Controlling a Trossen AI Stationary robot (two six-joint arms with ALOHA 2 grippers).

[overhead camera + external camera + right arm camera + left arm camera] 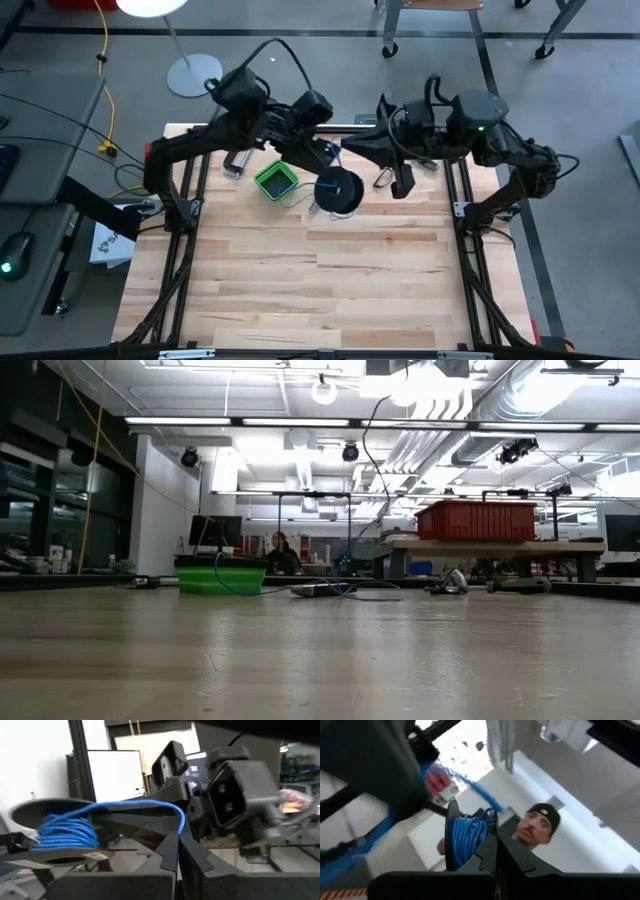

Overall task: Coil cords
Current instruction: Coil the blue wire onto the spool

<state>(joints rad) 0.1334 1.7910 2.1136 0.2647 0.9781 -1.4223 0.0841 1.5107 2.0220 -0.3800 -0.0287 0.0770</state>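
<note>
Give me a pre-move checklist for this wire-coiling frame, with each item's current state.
1. Right gripper shut on the blue wire: ok.
2. Left gripper shut at the spool; actually gripping it: ok.
3. Wire wound on spool: ok.
4. All slack taken up: not ok, wire trails past the green box.
5. Person beyond the table clear of arms: cannot tell.

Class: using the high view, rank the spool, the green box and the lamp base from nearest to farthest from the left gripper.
From the left gripper:
1. Spool, just in front of it.
2. Green box, beside the spool, towards the left arm's side.
3. Lamp base, on the floor beyond the table.
</note>
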